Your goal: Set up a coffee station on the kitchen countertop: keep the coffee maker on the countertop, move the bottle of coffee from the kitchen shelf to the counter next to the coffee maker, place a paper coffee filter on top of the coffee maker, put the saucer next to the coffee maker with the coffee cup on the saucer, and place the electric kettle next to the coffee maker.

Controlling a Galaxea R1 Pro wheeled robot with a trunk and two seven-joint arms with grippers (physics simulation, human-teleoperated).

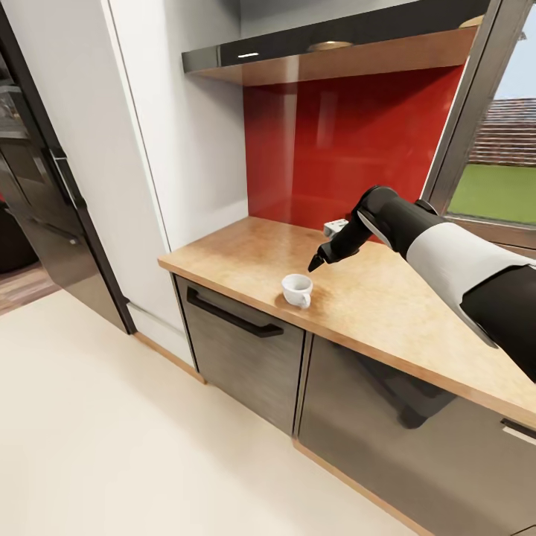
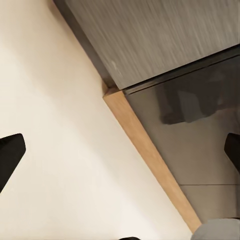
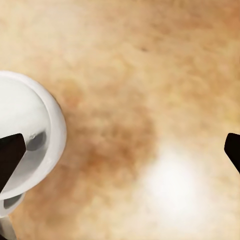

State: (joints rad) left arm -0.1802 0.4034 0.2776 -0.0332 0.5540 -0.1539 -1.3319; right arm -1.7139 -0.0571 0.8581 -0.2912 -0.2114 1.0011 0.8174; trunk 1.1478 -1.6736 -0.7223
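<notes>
Nearest is the pale cream floor [image 1: 149,417], and above it stand the glossy dark grey cabinet fronts [image 1: 246,350] with a black bar handle. The left gripper [image 2: 120,155] hangs over this floor beside the wooden plinth strip [image 2: 150,165], its two black fingers spread wide apart with nothing between them. On the beige wood-look kitchen countertop [image 1: 387,298], near its front edge, stands the small white coffee cup [image 1: 297,290], upright. The right gripper [image 1: 318,262] hovers just above and behind the cup, not touching it. In the right wrist view its fingers are spread wide over bare worktop, the cup [image 3: 25,145] beside one fingertip. Behind is a red wall panel [image 1: 357,141].
</notes>
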